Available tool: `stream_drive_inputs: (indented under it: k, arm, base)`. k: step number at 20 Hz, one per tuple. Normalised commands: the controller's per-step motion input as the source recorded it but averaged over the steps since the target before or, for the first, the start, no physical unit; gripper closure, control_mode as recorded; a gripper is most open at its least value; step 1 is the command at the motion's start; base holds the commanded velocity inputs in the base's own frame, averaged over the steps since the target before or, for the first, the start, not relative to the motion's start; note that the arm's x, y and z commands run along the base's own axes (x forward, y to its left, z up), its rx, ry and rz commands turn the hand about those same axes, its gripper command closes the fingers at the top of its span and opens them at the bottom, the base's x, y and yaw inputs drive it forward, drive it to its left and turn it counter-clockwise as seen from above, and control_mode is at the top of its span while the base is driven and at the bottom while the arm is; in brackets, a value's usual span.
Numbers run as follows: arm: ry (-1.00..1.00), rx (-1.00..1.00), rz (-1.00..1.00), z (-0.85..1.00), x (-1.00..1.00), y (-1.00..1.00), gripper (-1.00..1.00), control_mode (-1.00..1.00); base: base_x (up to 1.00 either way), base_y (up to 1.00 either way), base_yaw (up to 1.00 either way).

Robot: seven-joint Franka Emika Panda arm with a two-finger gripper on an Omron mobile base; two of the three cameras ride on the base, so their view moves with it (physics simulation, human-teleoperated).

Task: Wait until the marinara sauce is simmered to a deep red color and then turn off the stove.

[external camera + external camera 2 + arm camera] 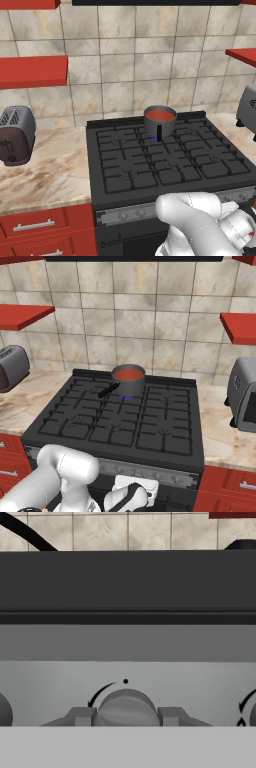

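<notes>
The marinara sauce (161, 115) (128, 374) is a smooth orange-red disc in a small grey saucepan (160, 127) at the back middle of the black stove (150, 165) (120, 423). A small blue flame (125, 398) shows under the pan. My arm reaches low in front of the range. My gripper (125, 716) is at the grey front strip, its two fingertips (80, 716) pressed against the sides of a round stove knob (126, 704). Above that knob sit a small black dot and a curved arrow mark.
A dark toaster (16, 135) stands on the marble counter left of the stove, a grey one (242, 393) on the right. Red shelves (32, 71) hang on the tiled wall. Further knobs (252, 714) sit on either side of the held one.
</notes>
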Motion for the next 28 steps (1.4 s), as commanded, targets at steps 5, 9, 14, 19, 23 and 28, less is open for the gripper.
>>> stream_drive_inputs:
  k: [5, 9, 14, 19, 23, 28]
  arm:
    - [0.0, 0.0, 0.0, 0.0, 0.0, 0.0, 1.0, -1.0]
    - [0.0, 0.0, 0.0, 0.0, 0.0, 0.0, 1.0, -1.0]
    - [0.0, 0.0, 0.0, 0.0, 0.0, 0.0, 1.0, -1.0]
    - [0.0, 0.0, 0.0, 0.0, 0.0, 0.0, 1.0, -1.0]
    - [0.0, 0.0, 0.0, 0.0, 0.0, 0.0, 1.0, -1.0]
    - [0.0, 0.0, 0.0, 0.0, 0.0, 0.0, 1.0, -1.0]
  base:
    - [0.0, 0.0, 0.0]
    - [0.0, 0.0, 0.0]
    - [0.0, 0.0, 0.0]
    - [0.0, 0.0, 0.0]
    - [0.0, 0.0, 0.0]
    - [0.0, 0.0, 0.0]
